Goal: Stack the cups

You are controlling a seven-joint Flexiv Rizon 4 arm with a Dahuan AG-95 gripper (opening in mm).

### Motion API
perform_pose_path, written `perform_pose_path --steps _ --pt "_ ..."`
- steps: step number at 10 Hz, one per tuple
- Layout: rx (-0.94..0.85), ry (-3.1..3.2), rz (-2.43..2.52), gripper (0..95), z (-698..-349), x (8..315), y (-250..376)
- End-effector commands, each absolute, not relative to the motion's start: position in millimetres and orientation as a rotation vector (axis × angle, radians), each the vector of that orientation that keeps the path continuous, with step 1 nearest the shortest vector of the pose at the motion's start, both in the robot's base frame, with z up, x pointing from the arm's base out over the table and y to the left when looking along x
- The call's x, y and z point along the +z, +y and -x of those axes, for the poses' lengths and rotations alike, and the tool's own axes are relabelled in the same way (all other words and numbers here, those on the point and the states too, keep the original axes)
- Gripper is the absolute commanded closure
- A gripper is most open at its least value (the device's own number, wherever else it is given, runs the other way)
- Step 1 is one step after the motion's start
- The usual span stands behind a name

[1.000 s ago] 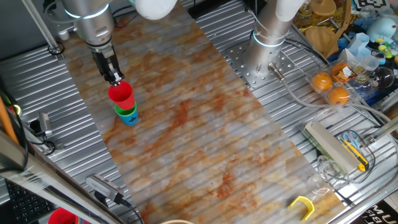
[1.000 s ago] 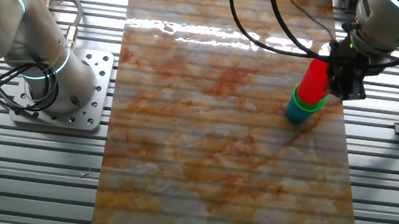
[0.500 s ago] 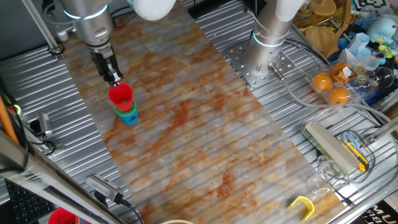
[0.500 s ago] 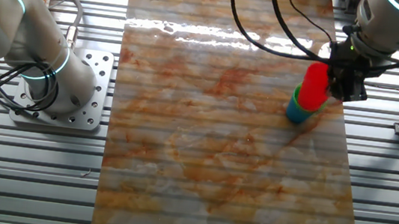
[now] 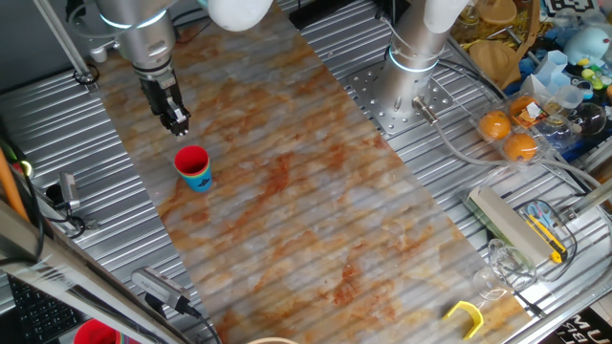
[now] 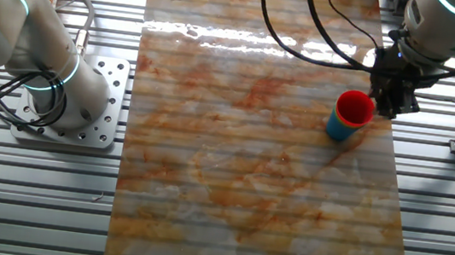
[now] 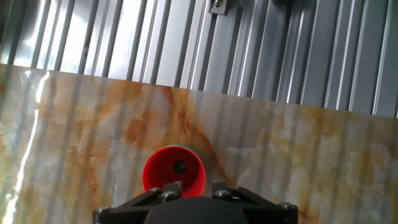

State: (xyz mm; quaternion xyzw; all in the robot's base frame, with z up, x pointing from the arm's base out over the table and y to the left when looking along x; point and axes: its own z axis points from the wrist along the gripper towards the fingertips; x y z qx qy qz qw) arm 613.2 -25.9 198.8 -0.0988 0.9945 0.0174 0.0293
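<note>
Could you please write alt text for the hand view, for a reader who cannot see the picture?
Seen from above, a red cup stands upright on an orange-veined marble-patterned mat, a sliver of blue rim showing behind it. The black gripper body fills the bottom edge just below the cup. Ribbed metal tabletop lies beyond the mat.

Marbled orange-and-grey table mat (image 5: 316,191) running diagonally across the frame over ribbed grey metal table slats (image 5: 449,162). At right, two round oranges (image 5: 508,136) in clear plastic packaging. Toward lower right, a yellow-handled utility knife (image 5: 547,237) on a pale flat block — a bent yellow plastic hook (image 5: 465,314) near the bottom edge. Bottom left corner, a red round cup rim (image 5: 96,333), partly cut off.
</note>
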Motion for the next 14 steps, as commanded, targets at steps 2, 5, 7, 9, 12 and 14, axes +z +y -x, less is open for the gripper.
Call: perform_pose_path --steps 2,5,7,9,12,14 --pt "0.056 3.088 0.245 76.0 -610 206 -17" --pt "0.046 3.104 0.193 95.0 -607 216 -2" --pt "0.030 3.110 0.148 95.0 -604 219 3" --pt "0.024 3.110 0.108 95.0 -603 219 3" --pt "-0.021 3.119 0.094 95.0 -603 219 3" --pt "-0.024 3.104 0.093 95.0 -596 223 8"
